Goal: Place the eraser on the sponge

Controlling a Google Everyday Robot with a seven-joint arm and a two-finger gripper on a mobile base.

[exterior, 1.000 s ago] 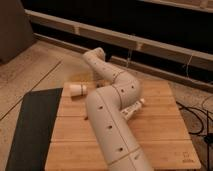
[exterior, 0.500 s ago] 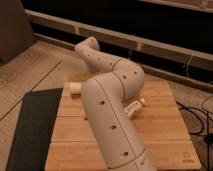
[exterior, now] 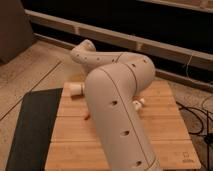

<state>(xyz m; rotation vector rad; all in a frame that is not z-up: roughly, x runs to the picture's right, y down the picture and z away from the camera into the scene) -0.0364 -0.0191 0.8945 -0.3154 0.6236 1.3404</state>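
The eraser (exterior: 75, 88) is a small cream-white stub lying on the wooden table (exterior: 170, 125), near its far left corner. My pale arm (exterior: 117, 105) rises from the bottom of the camera view, bends at the elbow and reaches back left over the table's far edge. Its last visible link (exterior: 84, 51) ends just above and behind the eraser. The gripper itself is hidden beyond that link. No sponge shows anywhere in this view.
A longer white tube (exterior: 138, 103) pokes out from behind the arm on the right. A small reddish bit (exterior: 87, 117) shows at the arm's left edge. A dark grey mat (exterior: 35, 125) lies along the table's left side. Cables (exterior: 200, 117) trail on the right.
The arm has swung nearer the camera and now covers much more of the table. Its far end moved left, above the eraser. The eraser and tube have not moved.
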